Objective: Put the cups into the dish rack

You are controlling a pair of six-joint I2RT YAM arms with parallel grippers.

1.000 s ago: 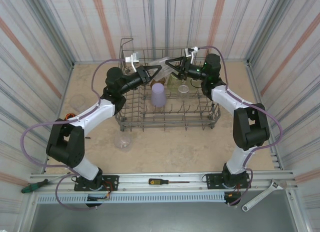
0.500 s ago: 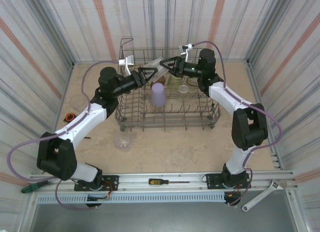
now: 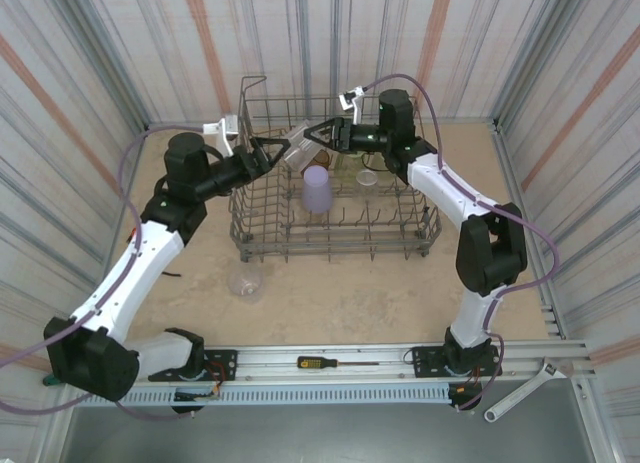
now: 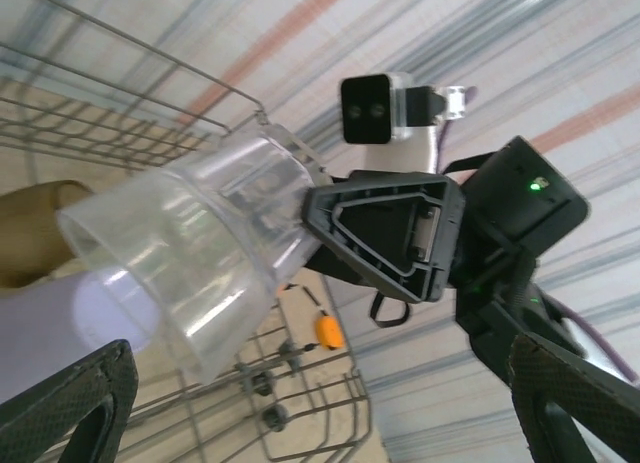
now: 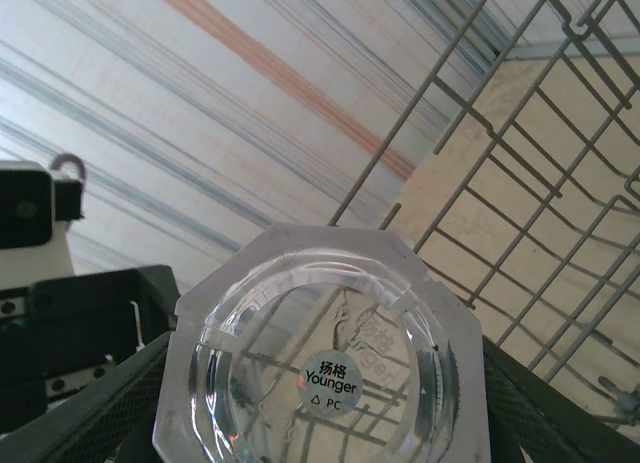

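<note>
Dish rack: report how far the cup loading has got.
Done: a lavender cup and a pale cup sit in the dish rack. In hand: the right gripper holds a clear tumbler over it; the left gripper is open nearby. Left: a clear cup on the table.

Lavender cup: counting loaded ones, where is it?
Top view: the lavender cup stands inside the dish rack, near its middle, left of a small clear cup.

left arm (image 3: 150,251): jaws spread | right arm (image 3: 441,184): jaws gripping
</note>
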